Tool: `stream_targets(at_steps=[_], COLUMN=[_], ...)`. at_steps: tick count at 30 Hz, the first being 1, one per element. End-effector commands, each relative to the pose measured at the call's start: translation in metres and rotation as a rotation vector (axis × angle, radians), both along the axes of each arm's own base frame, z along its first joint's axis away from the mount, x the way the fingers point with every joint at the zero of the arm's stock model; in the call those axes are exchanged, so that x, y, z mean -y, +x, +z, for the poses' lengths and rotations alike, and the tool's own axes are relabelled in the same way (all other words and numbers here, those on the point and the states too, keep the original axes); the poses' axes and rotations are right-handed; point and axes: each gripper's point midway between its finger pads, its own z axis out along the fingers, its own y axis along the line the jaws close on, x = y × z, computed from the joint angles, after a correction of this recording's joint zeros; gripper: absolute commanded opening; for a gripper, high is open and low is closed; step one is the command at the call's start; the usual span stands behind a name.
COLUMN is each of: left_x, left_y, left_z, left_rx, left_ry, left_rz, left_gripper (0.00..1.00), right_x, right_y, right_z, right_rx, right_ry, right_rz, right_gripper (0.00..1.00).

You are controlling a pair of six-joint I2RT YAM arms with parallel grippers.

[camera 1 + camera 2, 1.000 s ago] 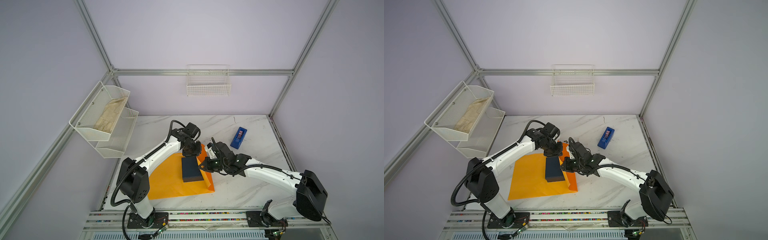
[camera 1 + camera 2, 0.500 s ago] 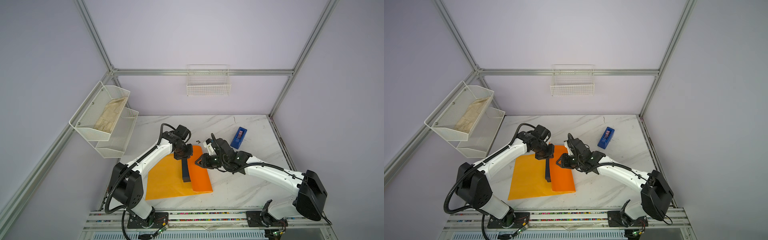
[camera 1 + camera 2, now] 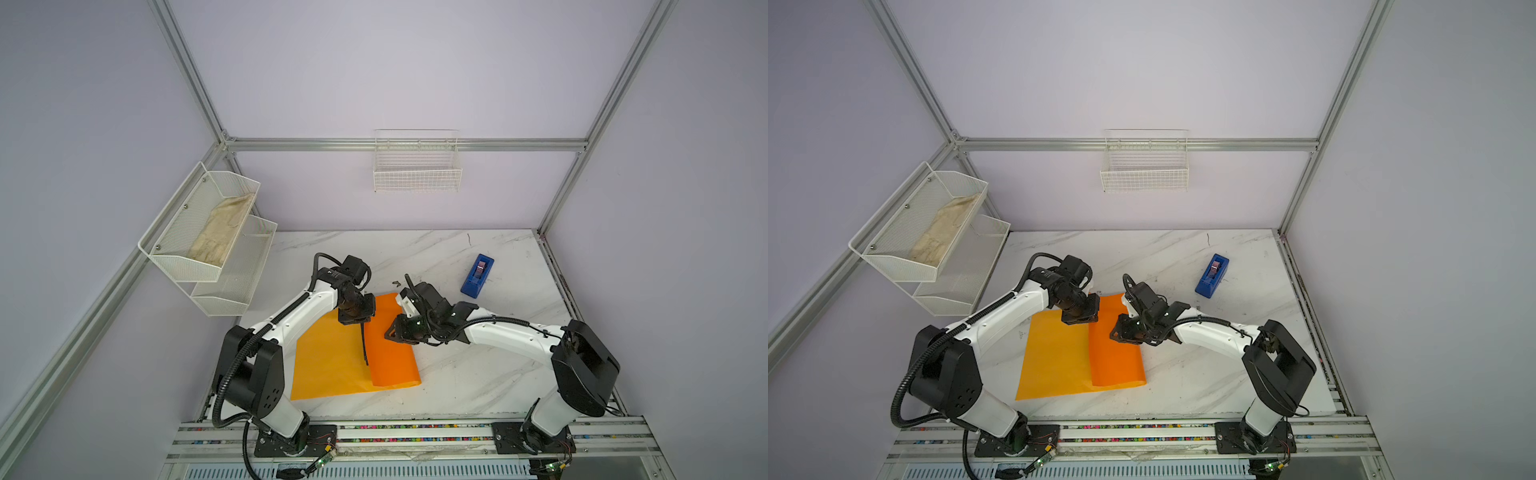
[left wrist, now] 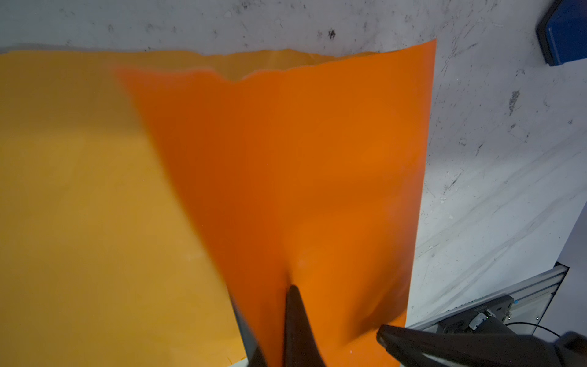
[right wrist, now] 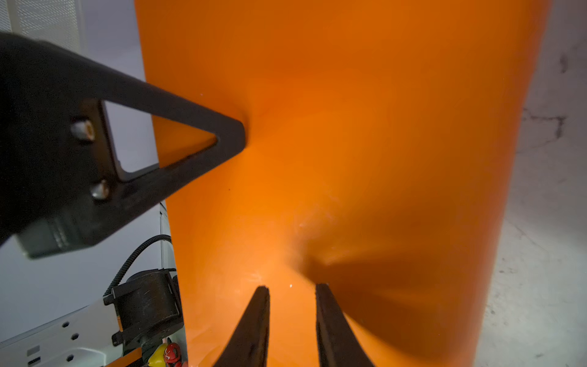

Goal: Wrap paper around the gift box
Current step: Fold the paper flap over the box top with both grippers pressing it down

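While the paper (image 3: 332, 370) lies on the marble table (image 3: 478, 374), its darker flap drapes over the gift box (image 3: 366, 353), in a top view only a thin dark edge; the left wrist view shows the left gripper (image 4: 268, 297) clamped on the flap's rim; the right wrist view shows the right gripper (image 5: 291, 286), jaws slightly parted, pressing the sheet, holding nothing; light, limp, crease-prone, the paper looks best pinched at its edges.

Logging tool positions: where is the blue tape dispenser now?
In both top views the tape dispenser sits far right on the table, clear of the paper, beyond the right pincer.
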Motion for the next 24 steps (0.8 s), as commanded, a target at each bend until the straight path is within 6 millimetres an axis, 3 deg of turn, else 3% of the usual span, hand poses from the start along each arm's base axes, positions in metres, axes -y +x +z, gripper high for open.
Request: stream_targets(at_steps=[1,6,9,11,14,18,24], left_x=[-0.005,-0.004,-0.012,-0.021,-0.035,-0.033,-0.014], left_y=[0.003,0.002,-0.003,-0.008,-0.017,-0.034,-0.051], left_z=[-0.011,-0.018,-0.015,-0.010,-0.002,-0.002,-0.027], left_rx=[-0.001,-0.024,-0.015,-0.002,0.019,0.006,-0.046], left_ry=[0.020,0.019,0.039,0.060,0.060,-0.016,-0.169], left_rz=[-0.025,-0.032,-0.009,0.020,0.077,0.109,0.118], left_gripper=[0.02,0.06,0.19,0.33,0.44,0.50,0.51], right_x=[-0.012,-0.008,-0.006,-0.005,-0.006,-0.006,-0.004], right_y=[0.001,0.001,0.000,-0.001,-0.001,-0.003,-0.006], right_z=[0.009,-0.013,-0.023,-0.025,-0.025,-0.028,-0.030], right_rx=[0.022,-0.011,-0.022,-0.025,-0.027,-0.035,-0.041], right_ry=[0.038,-0.020,-0.045,-0.049,-0.045,-0.043,-0.047], right_rz=[0.035,0.027,0.027,0.028,0.030,0.039,0.045], right_gripper=[0.29,0.27,0.26,0.26,0.26,0.26,0.25])
